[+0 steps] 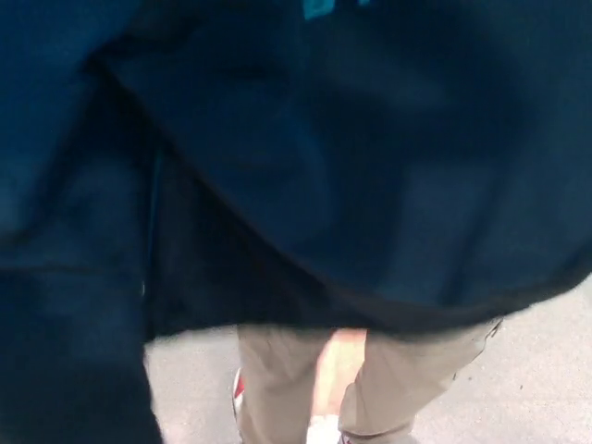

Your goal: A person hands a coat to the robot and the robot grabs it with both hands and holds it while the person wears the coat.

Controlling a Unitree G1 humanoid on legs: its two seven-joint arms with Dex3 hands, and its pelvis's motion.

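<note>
A dark navy coat (351, 157) fills nearly the whole head view, hanging close before the camera and blurred. A small teal patch (319, 7) shows on it at the top edge. Below the coat's hem a person's legs in beige trousers (388, 379) stand on the floor, with a red and white shoe (239, 387) beside them. Neither of my hands shows; the coat covers where they would be.
Grey floor (546, 370) shows at the bottom right and in a small patch at the bottom left. An orange-pink floor marking (335, 370) is seen between the person's legs.
</note>
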